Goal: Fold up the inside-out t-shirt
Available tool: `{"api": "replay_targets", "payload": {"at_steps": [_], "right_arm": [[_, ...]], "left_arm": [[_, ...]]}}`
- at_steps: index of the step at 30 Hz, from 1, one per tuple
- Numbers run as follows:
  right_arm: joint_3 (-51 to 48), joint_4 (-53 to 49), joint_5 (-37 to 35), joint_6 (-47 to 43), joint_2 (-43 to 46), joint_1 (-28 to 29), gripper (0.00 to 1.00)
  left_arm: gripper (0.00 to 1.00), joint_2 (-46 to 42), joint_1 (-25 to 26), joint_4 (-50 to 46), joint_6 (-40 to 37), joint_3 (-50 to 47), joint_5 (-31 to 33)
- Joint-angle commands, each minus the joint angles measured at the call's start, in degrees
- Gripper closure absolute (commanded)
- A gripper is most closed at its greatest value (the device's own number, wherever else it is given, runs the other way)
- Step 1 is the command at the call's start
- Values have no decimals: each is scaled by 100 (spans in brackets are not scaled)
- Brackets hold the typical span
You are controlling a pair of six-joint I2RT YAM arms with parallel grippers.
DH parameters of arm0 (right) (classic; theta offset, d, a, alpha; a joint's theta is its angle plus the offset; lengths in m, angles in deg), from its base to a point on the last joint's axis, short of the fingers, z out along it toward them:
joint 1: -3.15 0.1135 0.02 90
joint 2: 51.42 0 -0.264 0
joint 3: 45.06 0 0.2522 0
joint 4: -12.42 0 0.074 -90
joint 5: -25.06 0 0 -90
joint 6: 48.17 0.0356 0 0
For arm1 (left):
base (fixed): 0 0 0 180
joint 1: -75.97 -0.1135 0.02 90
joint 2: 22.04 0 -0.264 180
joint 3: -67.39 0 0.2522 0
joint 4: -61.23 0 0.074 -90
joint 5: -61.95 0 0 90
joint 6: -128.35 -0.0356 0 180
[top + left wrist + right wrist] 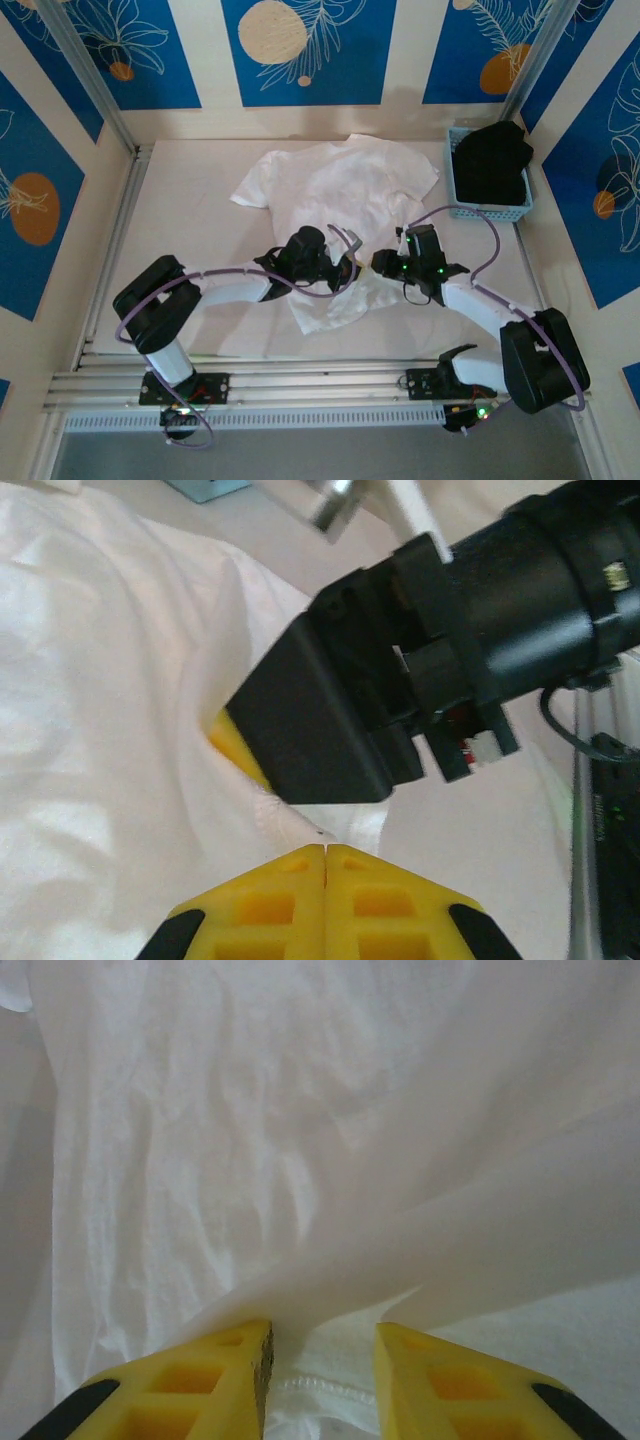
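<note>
From the top camera, the inside-out t-shirt (330, 185) lies spread across the middle of the table (190, 230), and my left gripper (345, 265) and right gripper (390, 262) meet nose to nose over its lower part. The basket (455, 205) holding the black garment (492, 160) sits well apart. That view hides the jaws. The left wrist camera shows the left gripper (325, 865) pressed together at the hem; I cannot tell whether cloth is between the pads. One yellow finger (232, 745) of the right gripper is tucked under a fold. The right wrist camera shows its jaws apart, straddling the hem seam (315, 1390). I'd close on one layer only.
</note>
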Motion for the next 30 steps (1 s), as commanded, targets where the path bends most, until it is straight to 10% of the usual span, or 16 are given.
{"api": "replay_targets", "payload": {"at_steps": [1, 10, 20, 30], "right_arm": [[113, -325, -378, -15, 290, 99, 62], [-452, -492, -1431, -93, 1155, 993, 27], [-215, 466, -2386, -722, 417, 1111, 18], [-70, 815, -1916, -1063, 324, 977, 100]], "left_arm": [[100, -194, -56, -55, -98, -83, 569], [100, -459, -211, -146, 269, 12, 550], [100, -542, -229, -326, 360, 101, 211], [100, -246, -255, -423, 56, -54, 722]]}}
